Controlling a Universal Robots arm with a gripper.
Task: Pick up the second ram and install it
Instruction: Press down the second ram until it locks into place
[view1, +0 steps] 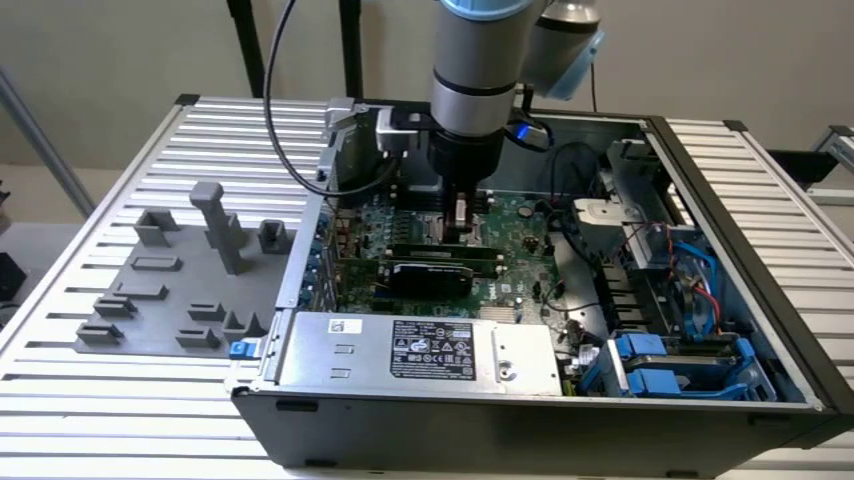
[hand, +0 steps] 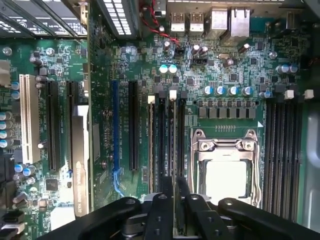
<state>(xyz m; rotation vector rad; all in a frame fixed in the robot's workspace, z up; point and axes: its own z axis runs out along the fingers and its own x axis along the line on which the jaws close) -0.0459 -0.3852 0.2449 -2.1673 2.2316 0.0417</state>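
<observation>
Claw low over the memory slots inside the open computer case.

You see the black claw (view1: 461, 222) on the grey arm reaching down into the dark metal computer case (view1: 534, 420), which stands on the white ribbed bench (view1: 94, 400). In the wrist view its black fingers (hand: 162, 210) are pressed close on a thin upright edge, which seems to be the second ram, a narrow green circuit-board stick (hand: 176, 207); the view is poor here, so you should take this with care. The stick stands over the long black slots (hand: 170, 135) of the large green motherboard (hand: 235, 65), just beside the silver CPU socket (hand: 226, 170).
</observation>
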